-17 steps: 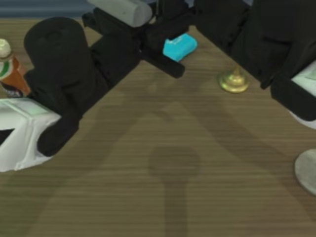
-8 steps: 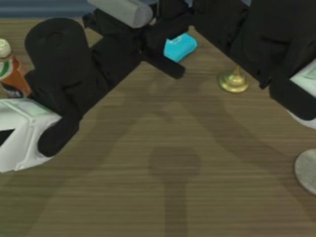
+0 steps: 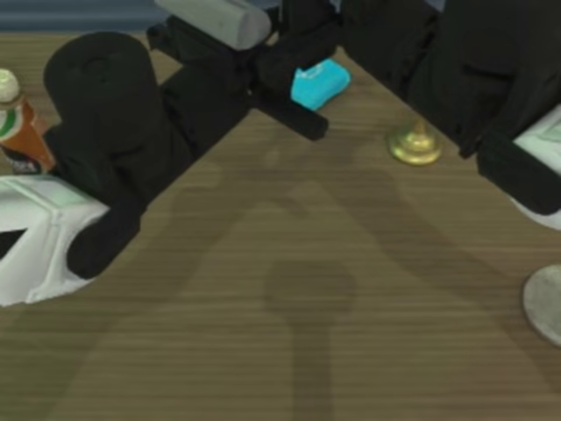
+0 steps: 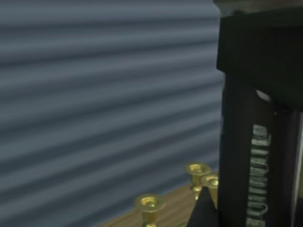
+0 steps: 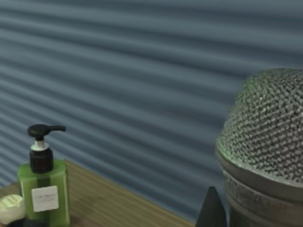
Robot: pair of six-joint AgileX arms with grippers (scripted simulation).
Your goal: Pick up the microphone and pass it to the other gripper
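- Left gripper (image 3: 279, 98) sat at the top centre of the overhead frame, at the end of the bulky black left arm (image 3: 105, 123) that reached in from the upper left. Whether it was spread or clamped, I could not tell; black on black up there.
- Right gripper (image 3: 307, 42) was right beside it, just above and to its right, on the right arm (image 3: 491, 70), which filled the upper right corner. Its grip could not be read either.
- The wooden table (image 3: 289, 351) took up the rest of the overhead frame, crossed by the arms' shadows.
- The microphone was up between the two grippers: the right wrist camera saw its mesh head (image 5: 267, 137) very close, and the left wrist camera saw its black handle (image 4: 251, 156) just as close, with pale lettering along it.
- A bottle (image 3: 13, 123) with an orange label stood at the far left edge, half hidden by the left arm.
- A grey disc (image 3: 545, 303) was cut off by the right edge, lower down.
- The gold candelabra (image 3: 415, 145) stood right of centre, near the right arm.
- A cyan block (image 3: 320, 83) lay at top centre, touching the grippers' outline.
- A green pump bottle (image 5: 42, 189) showed on the right wrist camera, standing upright on the table.
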